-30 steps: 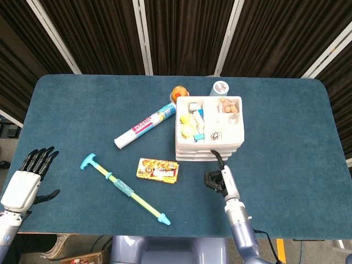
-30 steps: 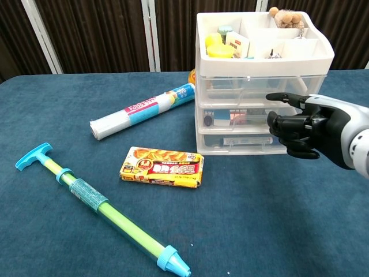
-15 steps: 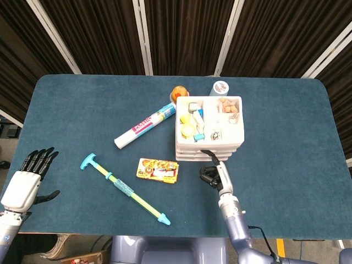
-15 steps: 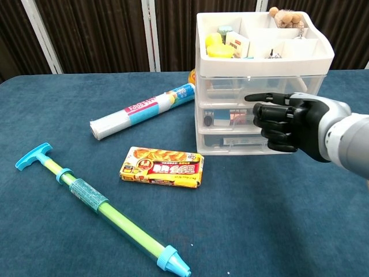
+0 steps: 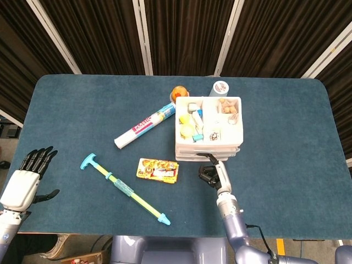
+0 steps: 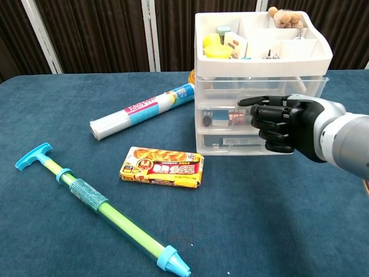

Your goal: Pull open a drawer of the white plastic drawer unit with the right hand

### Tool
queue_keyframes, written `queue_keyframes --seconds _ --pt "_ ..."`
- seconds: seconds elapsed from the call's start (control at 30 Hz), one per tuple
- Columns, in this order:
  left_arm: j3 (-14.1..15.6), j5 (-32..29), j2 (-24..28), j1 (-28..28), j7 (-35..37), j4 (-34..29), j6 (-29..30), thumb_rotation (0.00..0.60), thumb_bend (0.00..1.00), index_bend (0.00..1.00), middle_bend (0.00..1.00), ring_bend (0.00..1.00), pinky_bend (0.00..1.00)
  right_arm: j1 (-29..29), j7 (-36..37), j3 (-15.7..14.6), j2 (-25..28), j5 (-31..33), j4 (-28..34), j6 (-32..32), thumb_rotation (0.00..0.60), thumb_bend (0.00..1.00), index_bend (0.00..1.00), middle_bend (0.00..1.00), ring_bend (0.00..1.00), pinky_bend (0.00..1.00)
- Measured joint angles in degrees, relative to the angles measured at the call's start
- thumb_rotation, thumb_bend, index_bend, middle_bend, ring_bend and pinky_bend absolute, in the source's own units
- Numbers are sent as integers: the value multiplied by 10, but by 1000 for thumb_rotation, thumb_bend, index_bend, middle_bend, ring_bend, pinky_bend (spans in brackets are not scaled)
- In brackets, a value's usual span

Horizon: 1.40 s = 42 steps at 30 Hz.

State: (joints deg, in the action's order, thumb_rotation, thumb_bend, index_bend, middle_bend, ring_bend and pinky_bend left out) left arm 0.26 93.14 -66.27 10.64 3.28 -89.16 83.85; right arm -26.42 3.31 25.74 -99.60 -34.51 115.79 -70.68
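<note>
The white plastic drawer unit [image 5: 209, 144] [image 6: 228, 86] stands right of the table's middle, its open top tray full of small items. The top one of its clear drawers looks pulled slightly out. My right hand [image 5: 213, 171] [image 6: 283, 124] hovers right at the front of the middle drawer [image 6: 222, 117]. Its fingers are curled in, and one finger is stretched left along that drawer's upper edge. I cannot tell whether it touches the drawer. My left hand [image 5: 23, 184] hangs off the table's left edge, fingers apart and holding nothing.
A boxed snack [image 5: 158, 170] [image 6: 162, 165] lies just left of the unit's front. A wrap roll [image 5: 146, 125] [image 6: 144, 111] and a green-blue toy pump [image 5: 125, 188] [image 6: 98, 208] lie further left. An orange object [image 5: 179, 92] and a can [image 5: 220, 88] stand behind the unit.
My right hand has moved left and closer to the unit, along the front of the middle drawer. The unit has shifted very slightly. The left hand is still.
</note>
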Motion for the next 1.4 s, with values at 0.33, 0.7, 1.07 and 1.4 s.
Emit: queue_keyframes --seconds 0.33,0.7,1.07,1.4 --pt "-1 0 -2 0 -5 3 1 600 18 0 0 0 49 15 6 -27 13 -15 27 1 600 713 332 941 930 1000" --pt "0 1 -3 0 -7 3 0 600 19 0 0 0 49 31 -5 -72 29 -46 51 -8 600 677 0 904 893 976" --pt "0 2 -4 -1 -9 4 2 600 19 0 0 0 48 56 -21 -117 38 -117 79 -42 600 665 0 879 870 955" --pt "1 4 -5 -1 -13 5 3 600 18 0 0 0 49 91 -28 -191 54 -239 111 -69 600 654 0 879 870 955"
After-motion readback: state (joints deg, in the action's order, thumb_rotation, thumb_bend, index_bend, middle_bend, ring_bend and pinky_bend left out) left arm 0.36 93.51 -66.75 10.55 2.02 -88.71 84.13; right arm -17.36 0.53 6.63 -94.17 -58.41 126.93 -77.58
